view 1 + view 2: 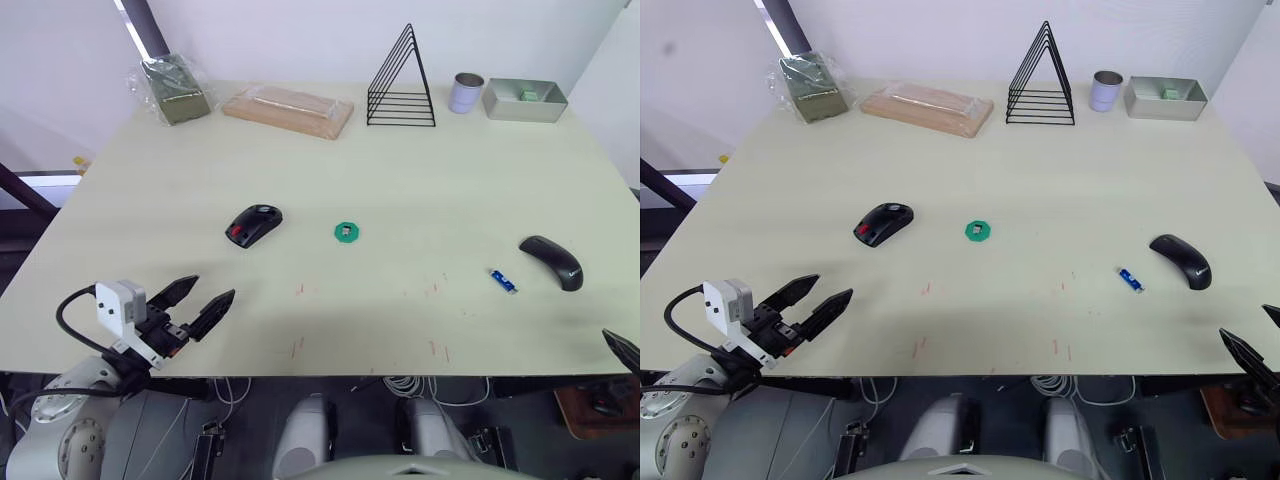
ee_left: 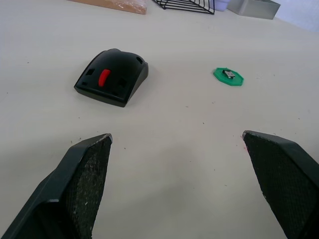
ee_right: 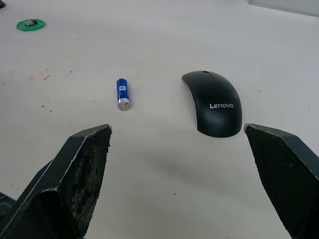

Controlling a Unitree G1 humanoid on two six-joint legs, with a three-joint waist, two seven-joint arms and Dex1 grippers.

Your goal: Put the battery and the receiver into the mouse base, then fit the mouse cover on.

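Observation:
The mouse base, black with a red patch, lies left of the table's middle. To its right a green disc carries the tiny dark receiver. Further right lies the blue battery, with the glossy black mouse cover just beyond it. My left gripper hovers open and empty near the front left edge, a short way in front of the mouse base. At the front right corner my right gripper stands open and empty, facing the battery and the cover.
Along the far edge stand a wrapped green package, a wooden board, a black wire rack, a metal cup and a grey tray. Small red marks dot the table's front strip.

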